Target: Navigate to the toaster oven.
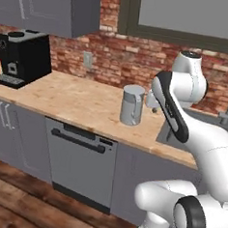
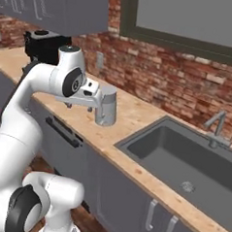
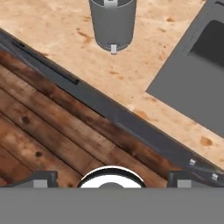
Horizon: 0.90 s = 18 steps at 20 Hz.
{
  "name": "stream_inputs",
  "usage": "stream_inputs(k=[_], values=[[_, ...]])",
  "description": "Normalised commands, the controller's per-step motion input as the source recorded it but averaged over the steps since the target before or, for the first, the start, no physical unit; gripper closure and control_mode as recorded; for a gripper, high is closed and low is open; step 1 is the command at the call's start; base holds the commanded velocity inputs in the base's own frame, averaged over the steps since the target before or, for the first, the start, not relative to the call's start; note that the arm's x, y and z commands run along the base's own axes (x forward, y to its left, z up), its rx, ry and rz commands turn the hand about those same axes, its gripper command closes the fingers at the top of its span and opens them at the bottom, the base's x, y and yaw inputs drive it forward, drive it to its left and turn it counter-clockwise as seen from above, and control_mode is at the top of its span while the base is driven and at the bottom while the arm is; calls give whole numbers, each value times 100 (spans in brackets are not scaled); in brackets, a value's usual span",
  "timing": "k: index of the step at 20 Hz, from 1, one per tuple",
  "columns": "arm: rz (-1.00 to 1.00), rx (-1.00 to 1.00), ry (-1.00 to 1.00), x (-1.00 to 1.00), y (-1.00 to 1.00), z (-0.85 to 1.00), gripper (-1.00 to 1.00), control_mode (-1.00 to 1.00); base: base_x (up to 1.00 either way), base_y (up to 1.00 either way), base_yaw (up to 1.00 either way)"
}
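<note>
Well, the largest thing in front of the base is the brick wall (image 1: 134, 59), and below it a long wooden desk (image 1: 78, 101) runs from left to right. Into its right part a grey sink (image 2: 183, 161) is set, with a faucet (image 2: 217, 126) behind it, and a dishwasher (image 1: 80, 166) is built in under the middle. At the far left of the desk stands a tall black coffee machine (image 1: 23, 55), which is not the goal. A grey metal jug (image 1: 132, 105) stands near the sink's left edge. I cannot tell where the toaster oven stands; I suppose it is on another stretch of desk, so the base has some driving left to do. The hand (image 3: 112, 180) hangs over the desk's front edge and the wooden floor (image 3: 43, 122), just before the jug, and its fingertips (image 3: 41, 178) are wide apart with nothing between them. As a judgement, such an oven is heavy and stiff, and its door is probably fragile. It should not be lifted, and only its door handle would be a good place to take. This task needs only an approach, without touching it.
</note>
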Motion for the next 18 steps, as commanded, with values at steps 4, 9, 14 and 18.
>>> stream_inputs(k=[4, 9, 14, 18], values=[[0, 0, 0, 0, 0, 0, -100, 100, 0, 4, 38], [0, 0, 0, 0, 0, 0, -100, 100, 0, 0, 41], [0, 0, 0, 0, 0, 0, -100, 100, 0, 0, 62], [0, 0, 0, 0, 0, 0, -100, 100, 0, 0, 68]])
